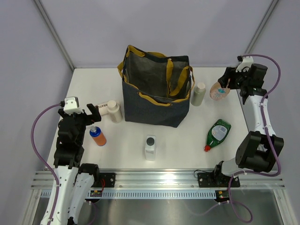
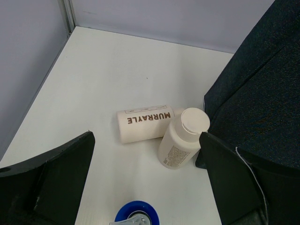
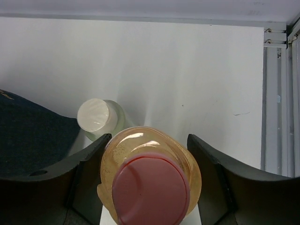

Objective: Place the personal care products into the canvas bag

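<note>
The right fingers (image 3: 86, 180) clasp the peach-pink bottle (image 3: 150, 159), just beside a standing pale bottle (image 3: 97, 116). The left fingers (image 2: 56, 173) are spread wide and empty, near the blue-capped orange bottle (image 2: 137, 214).

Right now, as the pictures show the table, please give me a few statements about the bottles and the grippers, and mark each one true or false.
1. The right gripper is closed on the peach-pink bottle. True.
2. The green bottle stands upright. False: it lies on its side on the table, to the right of the canvas bag.
3. The left gripper is open and holds nothing. True.
4. The white bottle with black cap is inside the bag. False: it stands on the table in front of the bag.
5. The cream labelled bottle lies on its side. True.
</note>
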Available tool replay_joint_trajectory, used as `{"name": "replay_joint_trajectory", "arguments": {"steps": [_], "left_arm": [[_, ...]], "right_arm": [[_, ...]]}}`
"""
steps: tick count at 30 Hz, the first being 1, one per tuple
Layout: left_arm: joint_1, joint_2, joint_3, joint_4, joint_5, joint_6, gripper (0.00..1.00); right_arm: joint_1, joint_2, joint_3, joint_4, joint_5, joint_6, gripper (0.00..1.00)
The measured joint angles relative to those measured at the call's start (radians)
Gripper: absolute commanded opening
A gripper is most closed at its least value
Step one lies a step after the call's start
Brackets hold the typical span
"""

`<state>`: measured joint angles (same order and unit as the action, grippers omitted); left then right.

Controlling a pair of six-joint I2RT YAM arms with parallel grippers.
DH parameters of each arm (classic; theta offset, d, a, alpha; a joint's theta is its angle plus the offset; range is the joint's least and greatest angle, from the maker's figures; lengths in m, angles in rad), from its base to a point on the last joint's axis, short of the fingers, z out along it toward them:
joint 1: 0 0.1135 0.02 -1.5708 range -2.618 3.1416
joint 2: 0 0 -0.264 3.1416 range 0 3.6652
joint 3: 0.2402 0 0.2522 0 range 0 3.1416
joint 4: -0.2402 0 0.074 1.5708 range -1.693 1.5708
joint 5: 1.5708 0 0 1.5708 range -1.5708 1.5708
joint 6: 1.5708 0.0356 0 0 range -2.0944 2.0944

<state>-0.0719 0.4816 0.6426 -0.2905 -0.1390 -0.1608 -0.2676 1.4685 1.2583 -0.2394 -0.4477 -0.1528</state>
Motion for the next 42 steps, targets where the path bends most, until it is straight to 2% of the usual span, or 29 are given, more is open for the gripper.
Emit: {"name": "replay_joint_trajectory", "arguments": {"steps": [4,8,17,20,24,30,42], "left_arm": [[0.000,0.000,0.000,0.000,0.000,0.000,0.99],[0.000,0.000,0.000,0.000,0.000,0.000,0.99],[0.000,0.002,0.000,0.000,0.000,0.000,0.99],[0.000,0.006,0.000,0.000,0.000,0.000,0.99],[0.000,0.006,0.000,0.000,0.000,0.000,0.99],[0.000,0.006,0.000,0.000,0.000,0.004,0.99],[0.000,0.018,0.000,0.000,0.000,0.005,0.99]], "right_arm": [[0.000,-0.003,0.091,-0.060,-0.026,0.061,0.00],[0.000,-0.001,0.261,-0.152,-0.060,0.150,0.00],[0.015,0.065,0.816,-0.169,-0.205,0.398,0.00],[0.087,0.075,0.906,-0.155,-0.224,0.433,0.00],[0.267,0.114,0.978,-0.162,-0.260,0.446,0.00],[0.492,0.220,1.004,-0.225,-0.250,0.365,0.00],[0.728,0.402,0.879,-0.375,0.019,-0.087,0.00]]}}
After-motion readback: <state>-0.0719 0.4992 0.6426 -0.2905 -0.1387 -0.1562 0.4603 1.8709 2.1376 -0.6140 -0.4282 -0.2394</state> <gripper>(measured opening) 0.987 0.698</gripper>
